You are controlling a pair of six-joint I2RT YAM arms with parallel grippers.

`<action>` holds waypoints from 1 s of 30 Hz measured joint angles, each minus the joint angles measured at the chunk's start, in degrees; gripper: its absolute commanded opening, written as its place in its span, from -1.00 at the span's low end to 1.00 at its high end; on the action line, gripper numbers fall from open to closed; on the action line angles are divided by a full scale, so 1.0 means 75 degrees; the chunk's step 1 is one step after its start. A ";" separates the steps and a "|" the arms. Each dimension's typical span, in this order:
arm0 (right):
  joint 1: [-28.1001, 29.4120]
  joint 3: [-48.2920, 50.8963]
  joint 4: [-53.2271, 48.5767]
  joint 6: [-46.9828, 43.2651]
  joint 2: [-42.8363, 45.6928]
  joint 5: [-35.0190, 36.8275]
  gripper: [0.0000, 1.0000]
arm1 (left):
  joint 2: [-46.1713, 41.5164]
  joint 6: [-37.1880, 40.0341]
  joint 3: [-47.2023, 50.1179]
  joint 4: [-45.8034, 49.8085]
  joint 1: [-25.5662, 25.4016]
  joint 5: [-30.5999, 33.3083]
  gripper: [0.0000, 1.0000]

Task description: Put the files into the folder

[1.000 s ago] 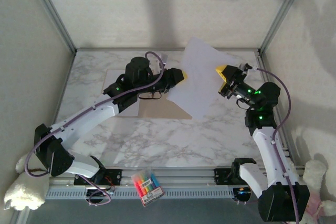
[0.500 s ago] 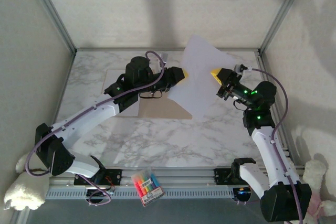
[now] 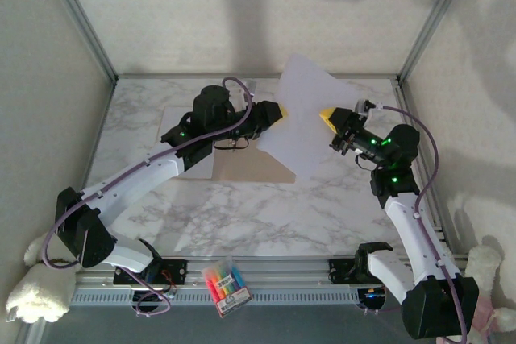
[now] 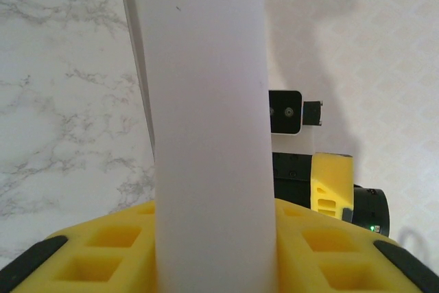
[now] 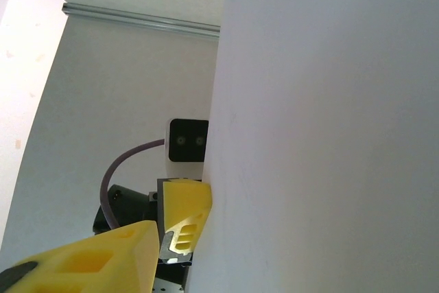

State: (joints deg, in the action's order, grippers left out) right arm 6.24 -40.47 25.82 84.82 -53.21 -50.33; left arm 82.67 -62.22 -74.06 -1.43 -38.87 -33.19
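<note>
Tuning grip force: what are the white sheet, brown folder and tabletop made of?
Files: thin matte white paper; curves while held up. Folder: probably matte tan kraft card, lying flat. Tabletop: smooth white-grey marble pattern; stone or laminate, unclear.

- You have a pack of highlighters (image 3: 225, 286) just off the marble tabletop's (image 3: 266, 215) near edge.
- You'll spot fluffy white cloth (image 3: 32, 300) beyond its near-left corner.

Rear overhead, close opposed wrists, sharing files (image 3: 302, 114)
</note>
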 measured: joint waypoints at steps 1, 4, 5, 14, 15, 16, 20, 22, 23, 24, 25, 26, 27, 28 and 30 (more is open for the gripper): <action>0.0012 0.0023 0.0009 -0.0009 0.0000 -0.0003 0.05 | 0.0000 0.0000 0.0000 0.0000 0.0000 0.0003 -0.25; 0.0055 0.0082 0.0009 -0.0029 -0.0023 -0.0003 0.03 | 0.0003 0.0000 0.0000 0.0000 0.0000 0.0000 -0.25; 0.0061 0.0082 0.0012 -0.0029 -0.0041 0.0000 0.01 | 0.0006 0.0000 0.0000 -0.0003 0.0000 0.0000 -0.25; 0.0152 0.0085 0.0038 -0.0128 -0.0134 0.0003 -0.44 | 0.0087 0.0000 -0.0003 -0.0006 0.0000 0.0003 -0.25; 0.0154 0.0085 0.0047 -0.0146 -0.0137 0.0000 -0.52 | 0.0087 0.0000 -0.0003 -0.0006 0.0000 0.0003 -0.25; 0.0160 0.0085 0.0058 -0.0163 -0.0137 0.0000 -0.55 | 0.0087 0.0003 -0.0003 -0.0003 0.0000 0.0003 -0.25; 0.0160 0.0085 0.0061 -0.0195 -0.0137 0.0000 -0.61 | 0.0087 0.0003 -0.0003 -0.0003 0.0000 0.0006 -0.25; 0.0160 0.0085 0.0032 -0.0219 -0.0134 0.0003 -0.54 | 0.0087 0.0003 0.0000 -0.0003 0.0006 0.0006 -0.24; 0.0160 0.0085 0.0006 -0.0224 -0.0137 0.0003 -0.48 | 0.0087 0.0003 0.0000 -0.0003 0.0012 0.0012 -0.24; 0.0160 0.0085 -0.0017 -0.0233 -0.0134 0.0003 -0.41 | 0.0087 0.0003 0.0000 -0.0003 0.0012 0.0026 -0.24; 0.0160 0.0085 -0.0038 -0.0254 -0.0134 0.0003 -0.37 | 0.0087 0.0003 0.0000 -0.0003 0.0015 0.0029 -0.24; 0.0160 0.0085 -0.0058 -0.0280 -0.0134 0.0006 -0.35 | 0.0087 0.0003 0.0000 -0.0003 0.0015 0.0029 -0.24; 0.0160 0.0085 -0.0087 -0.0297 -0.0134 0.0009 -0.33 | 0.0087 0.0003 0.0000 -0.0003 0.0015 0.0029 -0.24; 0.0160 0.0085 -0.0108 -0.0315 -0.0134 0.0029 -0.33 | 0.0087 0.0003 0.0000 -0.0003 0.0020 0.0029 -0.24; 0.0160 0.0085 -0.0172 -0.0326 -0.0134 0.0055 -0.32 | 0.0087 0.0003 0.0000 -0.0003 0.0035 0.0044 -0.24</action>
State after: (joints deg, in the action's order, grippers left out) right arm 7.44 -39.83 24.53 82.37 -54.22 -49.91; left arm 83.33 -62.19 -74.06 -1.45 -38.61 -32.86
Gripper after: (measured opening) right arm 0.335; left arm 0.377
